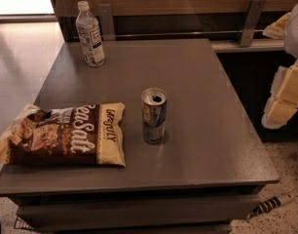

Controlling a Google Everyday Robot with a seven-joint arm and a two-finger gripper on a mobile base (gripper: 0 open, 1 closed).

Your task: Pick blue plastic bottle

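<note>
Camera view: the blue plastic bottle [90,34] stands upright at the far left corner of the counter [197,106]. The tool [285,99] hangs beyond the right edge, well apart; wide or narrow, I cannot tell.

Glossy clear plastic bottle [90,35], shiny metal can [154,117], glossy bag [66,134], smooth matt table [188,77]; pale plastic gripper [285,99] at right edge.

Gripper [284,100] at 3 o'clock is showing yellow-white; bottle [91,37] at 11 is glinting bluish, white-capped; can [154,117] is gleaming silver-blue
</note>
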